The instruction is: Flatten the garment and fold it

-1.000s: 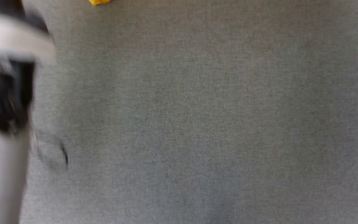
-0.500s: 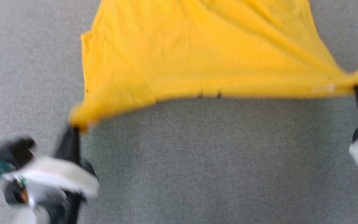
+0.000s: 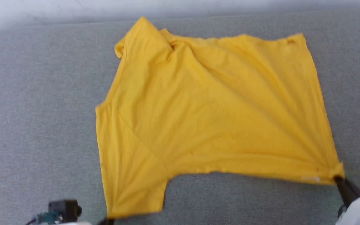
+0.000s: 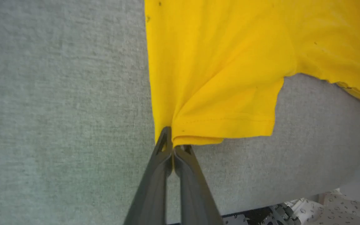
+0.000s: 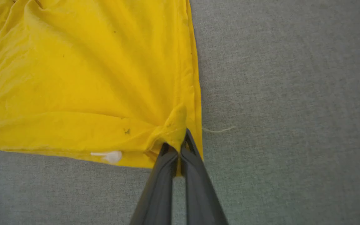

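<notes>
The bright yellow T-shirt (image 3: 214,118) lies spread and creased on the grey surface, its neck end to the left. My left gripper (image 4: 172,145) is shut on the corner of a sleeve hem; in the head view it is the dark tip (image 3: 107,220) at the bottom edge. My right gripper (image 5: 180,147) is shut on the shirt's near right corner, and creases fan out from it (image 3: 337,178). A small white patch (image 5: 111,156) sits on the edge beside that corner. Between the two held corners the near edge is stretched.
The grey fabric surface (image 3: 42,125) runs wide on both sides of the shirt. Its far edge meets a pale strip (image 3: 167,6) at the top of the head view. The left wrist view has the surface's edge and a patterned floor (image 4: 339,206). A loose thread (image 5: 219,129) lies nearby.
The head view has tilted, bringing the whole shirt into it. The shirt now lies spread on the surface. Both grippers still hold its near corners, now lower in the picture.
</notes>
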